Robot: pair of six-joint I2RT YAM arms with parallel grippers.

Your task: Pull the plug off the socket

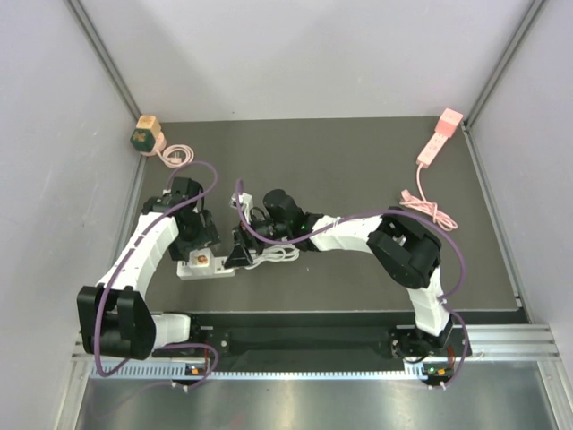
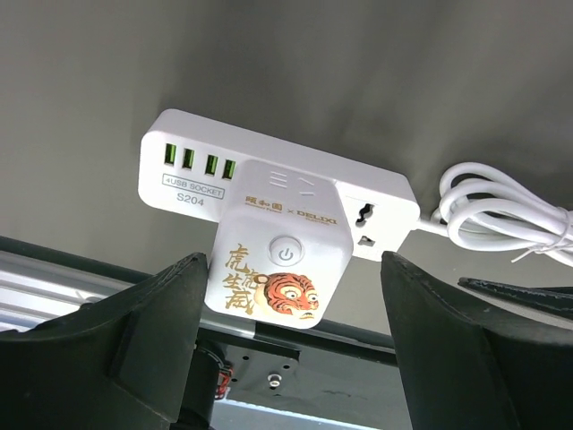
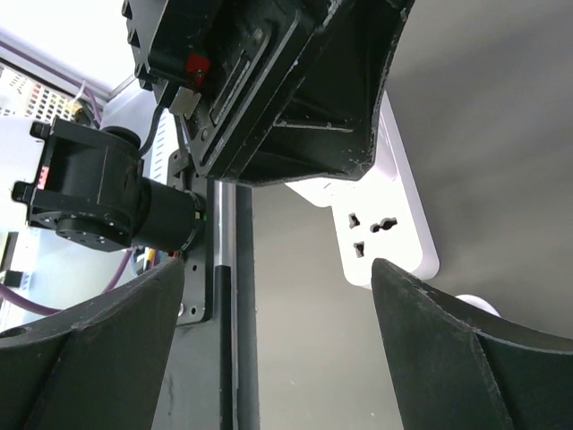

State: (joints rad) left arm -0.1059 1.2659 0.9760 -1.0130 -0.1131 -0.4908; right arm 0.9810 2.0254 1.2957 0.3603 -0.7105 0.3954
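A white socket strip lies near the table's front left. Plugged into it is a white cube plug with a power button and a tiger face. My left gripper is open and straddles the plug: its left finger is almost at the plug's side, its right finger stands clearly apart. My right gripper is open just beside the strip's cable end, where an empty outlet shows on the socket strip. The left gripper's black body hides the plug in the right wrist view.
The strip's white cable lies coiled to its right. A pink power strip with a pink cord sits at the back right. A wooden-and-green adapter with a pink cord sits at the back left. The table's front rail runs close by.
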